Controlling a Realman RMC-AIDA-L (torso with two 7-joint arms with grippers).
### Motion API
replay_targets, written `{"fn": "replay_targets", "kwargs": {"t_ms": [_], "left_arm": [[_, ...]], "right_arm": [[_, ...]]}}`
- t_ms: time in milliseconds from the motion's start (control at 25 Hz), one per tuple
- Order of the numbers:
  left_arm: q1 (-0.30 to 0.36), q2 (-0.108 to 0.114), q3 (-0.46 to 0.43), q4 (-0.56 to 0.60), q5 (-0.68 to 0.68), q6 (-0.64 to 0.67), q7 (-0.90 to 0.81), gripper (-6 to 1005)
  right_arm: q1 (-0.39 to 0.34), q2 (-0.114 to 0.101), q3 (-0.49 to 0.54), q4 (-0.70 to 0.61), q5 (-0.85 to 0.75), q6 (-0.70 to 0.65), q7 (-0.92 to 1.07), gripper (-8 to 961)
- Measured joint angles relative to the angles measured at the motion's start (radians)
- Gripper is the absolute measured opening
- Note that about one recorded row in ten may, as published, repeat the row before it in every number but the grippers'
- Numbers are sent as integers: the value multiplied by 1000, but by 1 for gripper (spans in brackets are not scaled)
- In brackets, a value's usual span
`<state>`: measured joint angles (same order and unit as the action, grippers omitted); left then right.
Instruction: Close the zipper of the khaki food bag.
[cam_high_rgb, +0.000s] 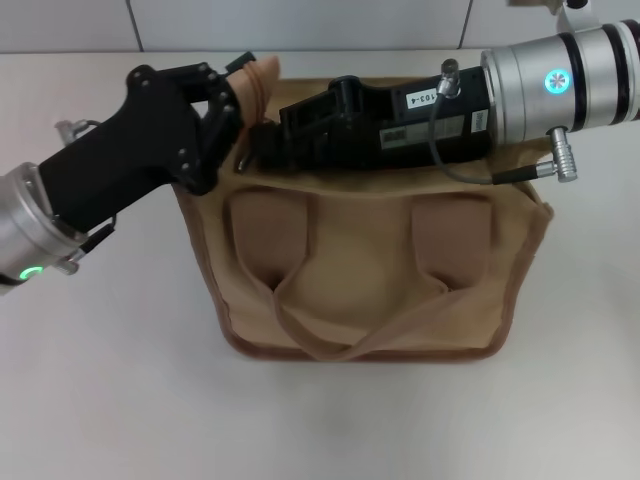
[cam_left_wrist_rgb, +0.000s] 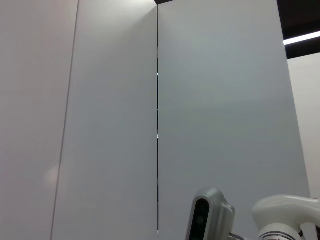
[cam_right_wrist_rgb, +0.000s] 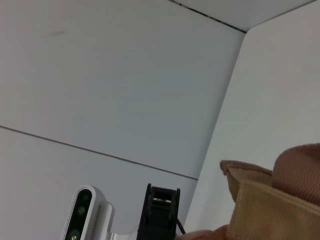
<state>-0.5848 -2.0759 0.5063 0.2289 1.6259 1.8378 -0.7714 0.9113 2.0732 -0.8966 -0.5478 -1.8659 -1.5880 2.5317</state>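
Note:
The khaki food bag (cam_high_rgb: 360, 270) stands mid-table in the head view, one looped handle hanging down the near side. My left gripper (cam_high_rgb: 232, 108) is at the bag's top left corner, shut on the upright side flap (cam_high_rgb: 258, 78). My right gripper (cam_high_rgb: 268, 140) lies along the bag's top, pointing toward the left corner and close to the left gripper. The zipper's silver pull tab is just beside the right gripper's fingertips. A fold of the bag's fabric (cam_right_wrist_rgb: 272, 205) shows in the right wrist view.
The bag rests on a white table (cam_high_rgb: 110, 380) with a tiled wall behind it. The wrist views show mostly wall panels and my own head (cam_left_wrist_rgb: 210, 215), which also shows in the right wrist view (cam_right_wrist_rgb: 82, 215).

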Motion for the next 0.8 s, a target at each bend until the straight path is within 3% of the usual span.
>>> {"fn": "replay_targets", "kwargs": {"t_ms": [800], "left_arm": [[-6, -1, -20, -37, -54, -16, 6, 69]], "right_arm": [[-55, 1, 7, -72, 23, -18, -5, 260]]}}
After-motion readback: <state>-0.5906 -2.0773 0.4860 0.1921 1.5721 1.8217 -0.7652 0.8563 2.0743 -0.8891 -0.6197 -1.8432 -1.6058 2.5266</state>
